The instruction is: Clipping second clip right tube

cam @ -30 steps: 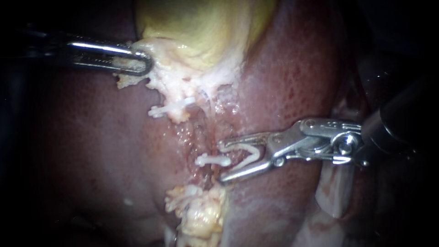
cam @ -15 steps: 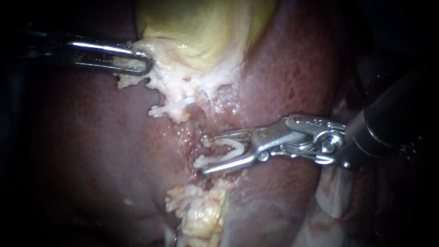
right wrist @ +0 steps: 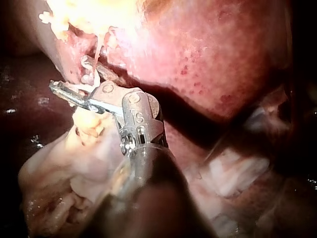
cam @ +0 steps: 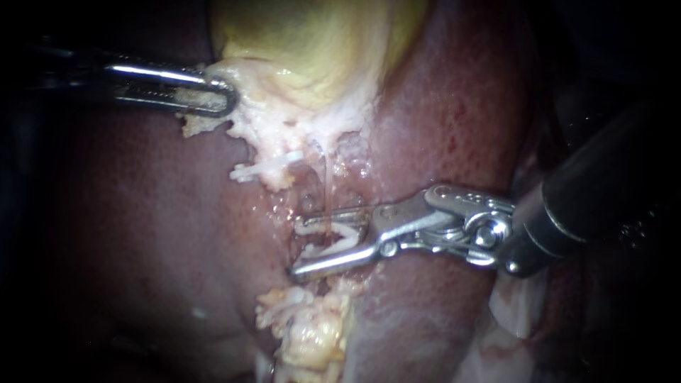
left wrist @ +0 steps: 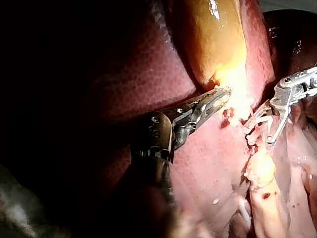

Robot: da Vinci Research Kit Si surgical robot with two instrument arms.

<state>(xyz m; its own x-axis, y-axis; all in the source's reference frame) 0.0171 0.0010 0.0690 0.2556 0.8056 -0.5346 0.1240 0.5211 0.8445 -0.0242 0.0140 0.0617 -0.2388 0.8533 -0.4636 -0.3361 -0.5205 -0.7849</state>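
Observation:
My right instrument (cam: 295, 244) comes in from the right and carries a white clip (cam: 339, 230) between its spread jaws. The jaws straddle a thin pale tube (cam: 328, 177) that runs down from the gallbladder (cam: 312, 42). Another white clip (cam: 316, 250) sits on the tissue by the lower jaw, partly covered. A further clip (cam: 259, 169) sits on the strand to the left. My left instrument (cam: 225, 99) is shut on pale tissue at the gallbladder's edge, as the left wrist view shows with the left instrument (left wrist: 222, 95) and the right instrument (left wrist: 261, 133). The right wrist view shows the right instrument (right wrist: 74, 78) over the tube.
Dark red liver (cam: 454, 128) surrounds the groove on both sides. A lump of pale yellow fatty tissue (cam: 308, 330) lies just below the right instrument's jaws. The right instrument's dark shaft (cam: 589, 198) crosses the right side.
My right instrument has moved left along the groove, so its jaws with the clip now lie around the tube and over the lower clip. The left instrument has not moved.

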